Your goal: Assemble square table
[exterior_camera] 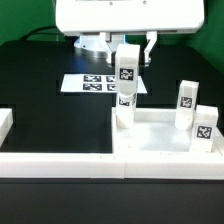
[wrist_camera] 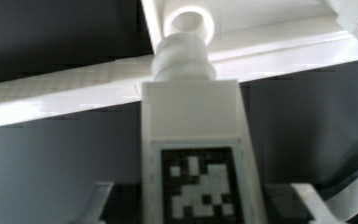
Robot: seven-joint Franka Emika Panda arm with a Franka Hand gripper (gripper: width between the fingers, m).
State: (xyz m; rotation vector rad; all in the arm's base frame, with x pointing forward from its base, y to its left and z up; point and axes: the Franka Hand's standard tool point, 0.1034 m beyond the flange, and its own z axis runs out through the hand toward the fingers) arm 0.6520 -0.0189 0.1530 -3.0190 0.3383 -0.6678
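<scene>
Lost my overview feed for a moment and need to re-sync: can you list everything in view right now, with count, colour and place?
tabletop: one, white, raised rim, front of the scene, toward the exterior view's right.
held leg: one, white with a black-and-white tag, upright in the gripper above the tabletop's corner on the exterior view's left.
standing legs: three, white, tagged, upright, two at the tabletop's side on the exterior view's right and one at its back left, behind the held leg.
border bars: white, along the front edge and the exterior view's left.
marker board: one, white with tags, flat behind.
gripper: one, shut on the held leg.
</scene>
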